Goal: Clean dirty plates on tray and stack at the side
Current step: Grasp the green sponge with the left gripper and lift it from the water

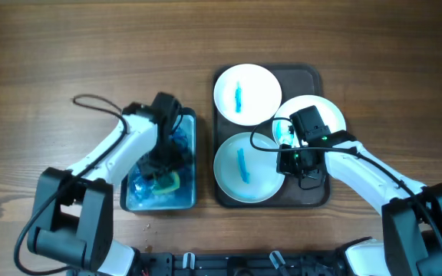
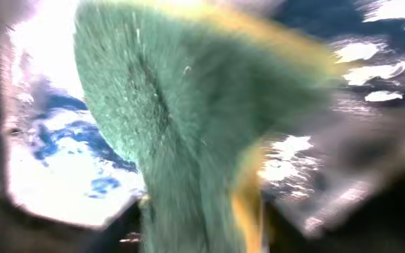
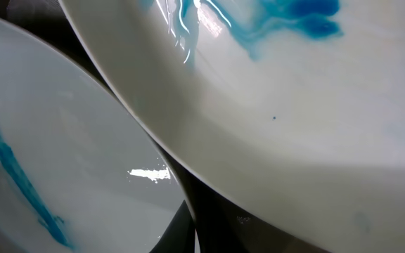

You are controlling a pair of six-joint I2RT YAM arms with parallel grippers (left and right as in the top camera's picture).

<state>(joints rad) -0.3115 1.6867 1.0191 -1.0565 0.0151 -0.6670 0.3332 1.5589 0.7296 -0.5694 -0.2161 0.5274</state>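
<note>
Three white plates lie on the tray [image 1: 317, 195], each smeared blue at the centre. The far plate [image 1: 247, 93] has a short upright streak. The near plate [image 1: 245, 167] has a similar streak, which the right wrist view shows as a thin slanting line [image 3: 62, 161]. The right plate [image 1: 321, 113] has a wider, runny blot, and in the right wrist view [image 3: 294, 105] it looms over the near plate's rim.

The far and near plates fill the tray's left half, nearly reaching its rim. The right plate sticks out past the tray's right rim. A narrow strip of table [image 1: 90, 46] parts the tray from the blue tub [image 1: 190, 153] on its left. Open wood lies beyond the tray and to its right.

The right fingers [image 1: 288, 142] sit at the inner edge of the right plate, just above the near plate. They are hidden in every view, but they are shut, and I cannot tell whether they are pinching the rim. The left fingers [image 1: 162, 170] reach down into the tub at the sponge [image 1: 169, 182], well apart from the plates. The left wrist view is a blur of green and yellow sponge [image 2: 188, 126], but those fingers are about half open.
</note>
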